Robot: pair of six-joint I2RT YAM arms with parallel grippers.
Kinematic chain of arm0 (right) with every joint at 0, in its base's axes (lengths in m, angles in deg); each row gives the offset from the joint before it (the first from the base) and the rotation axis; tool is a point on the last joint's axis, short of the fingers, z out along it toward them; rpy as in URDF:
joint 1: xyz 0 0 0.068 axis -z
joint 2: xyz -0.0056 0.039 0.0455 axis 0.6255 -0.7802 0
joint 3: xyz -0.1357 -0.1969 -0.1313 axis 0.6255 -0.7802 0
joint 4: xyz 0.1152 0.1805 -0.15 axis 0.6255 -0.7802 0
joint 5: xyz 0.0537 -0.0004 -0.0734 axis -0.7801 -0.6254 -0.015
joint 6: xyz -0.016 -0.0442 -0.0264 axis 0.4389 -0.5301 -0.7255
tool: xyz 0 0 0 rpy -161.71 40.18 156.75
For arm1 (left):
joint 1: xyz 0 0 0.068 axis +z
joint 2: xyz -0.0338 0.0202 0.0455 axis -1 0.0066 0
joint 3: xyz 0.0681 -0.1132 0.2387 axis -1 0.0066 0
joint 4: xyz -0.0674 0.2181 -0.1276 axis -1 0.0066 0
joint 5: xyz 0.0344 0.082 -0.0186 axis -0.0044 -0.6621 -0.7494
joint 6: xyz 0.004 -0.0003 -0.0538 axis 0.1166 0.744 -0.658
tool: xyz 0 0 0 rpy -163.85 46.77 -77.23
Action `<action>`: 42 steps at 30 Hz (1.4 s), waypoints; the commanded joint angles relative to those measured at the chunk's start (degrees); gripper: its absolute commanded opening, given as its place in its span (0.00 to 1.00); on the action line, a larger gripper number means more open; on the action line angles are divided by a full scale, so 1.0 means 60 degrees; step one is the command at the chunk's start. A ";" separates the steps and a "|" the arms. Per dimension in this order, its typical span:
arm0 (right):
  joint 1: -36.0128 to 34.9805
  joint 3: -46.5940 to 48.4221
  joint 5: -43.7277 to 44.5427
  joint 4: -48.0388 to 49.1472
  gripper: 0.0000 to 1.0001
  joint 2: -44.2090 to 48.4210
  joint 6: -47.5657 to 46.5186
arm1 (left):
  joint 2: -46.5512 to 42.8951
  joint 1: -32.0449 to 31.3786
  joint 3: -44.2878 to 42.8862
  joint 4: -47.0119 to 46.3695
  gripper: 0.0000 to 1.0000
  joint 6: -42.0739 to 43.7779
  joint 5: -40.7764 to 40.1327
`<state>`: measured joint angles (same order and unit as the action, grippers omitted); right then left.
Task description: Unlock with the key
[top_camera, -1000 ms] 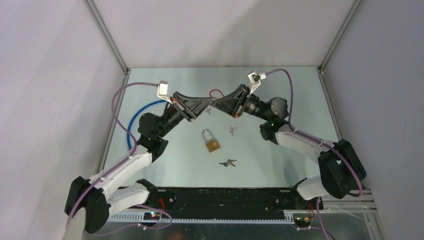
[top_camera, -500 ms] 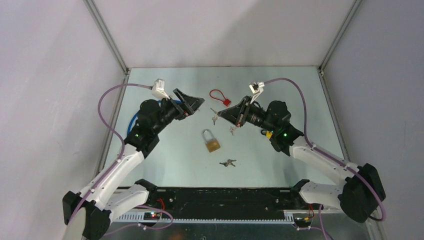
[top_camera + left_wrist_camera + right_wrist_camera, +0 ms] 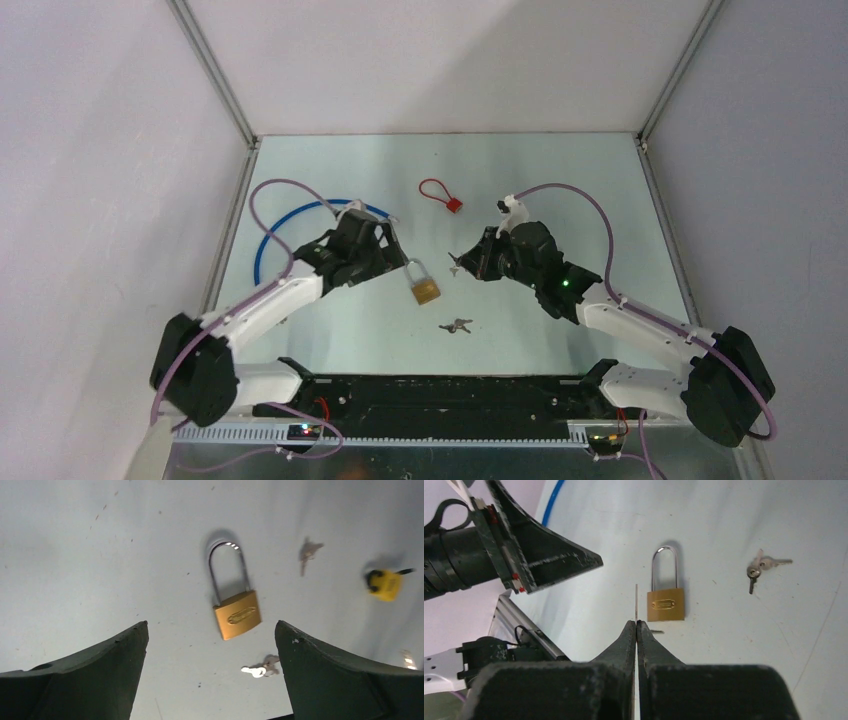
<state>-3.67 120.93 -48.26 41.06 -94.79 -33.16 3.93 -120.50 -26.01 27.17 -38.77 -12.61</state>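
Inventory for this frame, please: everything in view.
padlock: 1, brass with silver shackle, table centre
held key: 1, silvery, edge-on, beside padlock
key bunch: 1, silvery, table, near side of padlock
loose key: 1, silvery, blurred, right of padlock
cable loop: 1, red, far centre
cable: 1, blue, far left
yellow item: 1, yellow-black, unidentifiable, right of loose key
left gripper: 1, black, open, facing padlock
right gripper: 1, black, shut on held key
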 commanded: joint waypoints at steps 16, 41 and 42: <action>-0.0004 -0.0646 0.0449 0.0434 0.00 0.0152 -0.0154 | 0.4835 -0.0929 -0.2825 0.2451 1.00 -0.1857 -0.0489; 0.0147 -0.0830 0.0512 0.0420 0.00 0.0370 -0.0066 | 0.6969 -0.1685 -0.4187 0.3113 0.85 -0.2486 -0.0152; 0.0147 -0.0844 0.0523 0.0417 0.00 0.0391 -0.0077 | 0.7052 -0.1704 -0.4206 0.3178 0.85 -0.2455 -0.0161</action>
<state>-3.04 116.39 -46.69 41.34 -94.20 -33.44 42.81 -130.00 -50.49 45.09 -52.25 -13.57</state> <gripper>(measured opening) 0.009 0.862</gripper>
